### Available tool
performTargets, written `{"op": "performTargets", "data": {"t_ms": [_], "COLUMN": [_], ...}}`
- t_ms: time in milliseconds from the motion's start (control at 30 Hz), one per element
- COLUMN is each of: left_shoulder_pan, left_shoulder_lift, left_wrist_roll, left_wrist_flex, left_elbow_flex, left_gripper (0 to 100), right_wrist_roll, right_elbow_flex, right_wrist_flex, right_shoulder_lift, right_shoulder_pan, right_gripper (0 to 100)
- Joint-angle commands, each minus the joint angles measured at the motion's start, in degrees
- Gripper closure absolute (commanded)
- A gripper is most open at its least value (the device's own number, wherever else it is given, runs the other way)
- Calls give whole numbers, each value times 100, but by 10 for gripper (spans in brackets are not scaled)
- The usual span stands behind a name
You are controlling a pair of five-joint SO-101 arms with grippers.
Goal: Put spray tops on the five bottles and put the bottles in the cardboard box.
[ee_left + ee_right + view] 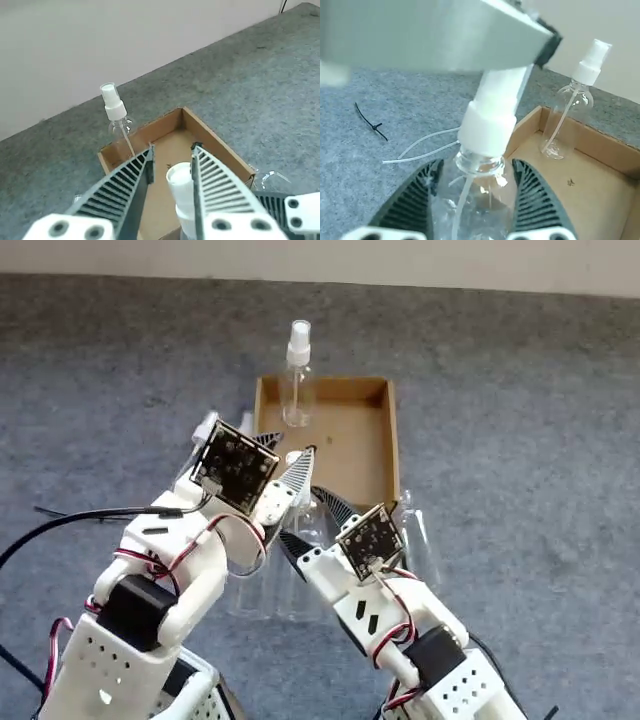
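The cardboard box lies open on the grey carpet. Upright in its far left corner is a clear bottle with a white spray top. My right gripper is shut on a second clear bottle, holding it upright just in front of the box. A white spray top sits on that bottle's neck, its tube hanging inside. My left gripper stands open around this top, which leans on one finger and leaves a gap to the other.
Several clear bottles without tops lie on the carpet, some to the right of the right arm and some between the arms. Loose spray tops with their tubes and a black cable tie lie on the carpet beside the box.
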Motion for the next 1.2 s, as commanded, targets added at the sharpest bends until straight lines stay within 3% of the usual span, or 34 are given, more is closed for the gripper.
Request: {"op": "performTargets", "data": {"t_ms": [0,200,433,667,933,1167], "left_shoulder_pan": [40,-462,-532,-1130,-1938,-1991], "left_shoulder_lift": [22,13,22,-488,-822,-857], "left_wrist_roll": [-53,-53,-53,-53,-44,-44], "left_wrist_flex": [53,229,624,870,668,536], "left_elbow_flex": [-66,-637,-936,-611,268,1138], "left_gripper": [884,884,884,884,884,884], "right_wrist_roll": [35,35,44,44,44,53], "right_elbow_flex": [-92,-92,-92,-127,-1596,-2607], "right_wrist_flex": [-4,-4,13,-4,31,-75], "right_shoulder_lift": [-75,-75,-75,-84,48,1745], "right_shoulder_pan": [4,4,-40,312,497,593], "right_gripper": [995,995,995,995,995,995]}}
